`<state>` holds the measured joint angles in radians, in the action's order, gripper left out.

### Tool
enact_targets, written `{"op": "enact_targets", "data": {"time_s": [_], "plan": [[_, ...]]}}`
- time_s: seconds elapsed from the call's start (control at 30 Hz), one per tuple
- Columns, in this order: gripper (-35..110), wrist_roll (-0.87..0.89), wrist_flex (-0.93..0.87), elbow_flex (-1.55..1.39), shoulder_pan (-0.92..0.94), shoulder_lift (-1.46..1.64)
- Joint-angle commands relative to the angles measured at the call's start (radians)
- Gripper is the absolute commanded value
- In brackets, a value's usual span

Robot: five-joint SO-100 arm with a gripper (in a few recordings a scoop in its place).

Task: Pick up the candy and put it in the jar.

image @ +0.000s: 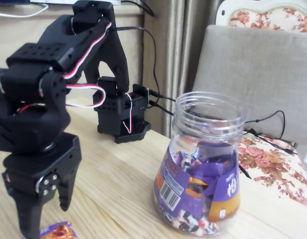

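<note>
The candy lies on the wooden table at the bottom left edge of the fixed view, a small sweet in purple wrapper with an orange picture, partly cut off by the frame. My black gripper hangs right above it, pointing down, its fingers spread open around the candy's left end; the left finger reaches down beside it. The jar stands upright to the right, clear plastic with a wide ribbed open neck, a purple and orange label with a barcode, and a pile of similar purple sweets inside.
The arm's black base sits at the table's back with cables running off to the right. A grey chair back and a floral cushion lie behind the jar. Bare wooden table separates gripper and jar.
</note>
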<state>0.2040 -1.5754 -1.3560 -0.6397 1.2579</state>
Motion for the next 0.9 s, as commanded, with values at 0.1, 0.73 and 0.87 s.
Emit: {"op": "enact_targets", "data": {"time_s": [0.1,0.73,0.87], "plan": [[50,-0.006,0.018,0.041,0.021,0.058],[37,0.017,0.123,0.006,-0.009,-0.023],[11,0.032,0.137,-0.028,-0.003,0.009]]}}
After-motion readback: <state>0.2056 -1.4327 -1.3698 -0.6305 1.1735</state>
